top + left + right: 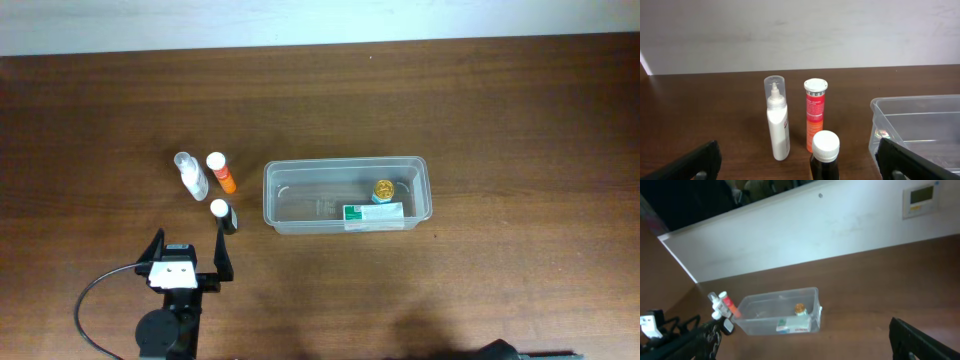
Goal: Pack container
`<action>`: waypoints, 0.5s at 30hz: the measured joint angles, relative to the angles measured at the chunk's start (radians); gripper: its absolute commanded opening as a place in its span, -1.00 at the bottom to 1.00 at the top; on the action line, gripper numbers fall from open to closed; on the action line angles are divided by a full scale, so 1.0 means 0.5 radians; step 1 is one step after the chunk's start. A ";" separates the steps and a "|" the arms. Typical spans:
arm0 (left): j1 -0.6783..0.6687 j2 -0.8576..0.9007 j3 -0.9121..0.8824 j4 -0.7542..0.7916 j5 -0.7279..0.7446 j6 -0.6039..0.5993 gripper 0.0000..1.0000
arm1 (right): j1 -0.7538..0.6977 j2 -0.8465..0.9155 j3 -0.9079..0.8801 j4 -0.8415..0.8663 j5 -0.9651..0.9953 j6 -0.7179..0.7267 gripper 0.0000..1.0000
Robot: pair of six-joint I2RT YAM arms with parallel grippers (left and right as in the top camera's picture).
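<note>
The container (345, 163) is a clear tub at the table's middle, also in the left wrist view (912, 107) and the right wrist view (770, 311). Inside it stand a gold-capped bottle (384, 189) and a green and white box (373, 212). Left of it stand a white spray bottle (190, 175), an orange tube (222, 172) and a dark bottle with a white cap (224, 215). My left gripper (190, 238) is open just in front of the dark bottle (825, 160), which stands beyond its fingers, untouched. My right gripper (800, 332) is open, far back from the tub.
The spray bottle (777, 117) and orange tube (815, 112) stand side by side just behind the dark bottle. A pale wall runs along the table's far edge. Bare brown wood surrounds the tub on the right and front.
</note>
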 measured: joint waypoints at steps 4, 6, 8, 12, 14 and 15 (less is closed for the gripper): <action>0.000 0.000 0.000 0.000 0.000 0.000 0.99 | 0.000 -0.002 -0.002 -0.110 0.018 0.000 0.97; 0.000 0.000 0.000 0.000 0.000 0.000 0.99 | 0.000 -0.002 -0.002 -0.188 0.018 0.000 0.97; 0.000 0.000 0.000 0.000 0.000 0.000 0.99 | 0.000 -0.002 -0.002 -0.213 0.014 0.001 0.97; 0.000 0.000 0.000 0.000 0.000 0.000 0.99 | 0.000 -0.078 -0.011 -0.209 -0.014 0.002 0.97; 0.000 0.000 0.000 0.000 0.000 0.000 0.99 | 0.000 -0.147 -0.013 -0.209 -0.015 0.002 0.98; 0.000 0.000 0.000 0.000 0.000 0.000 0.99 | 0.000 -0.201 -0.013 -0.208 -0.016 0.001 0.97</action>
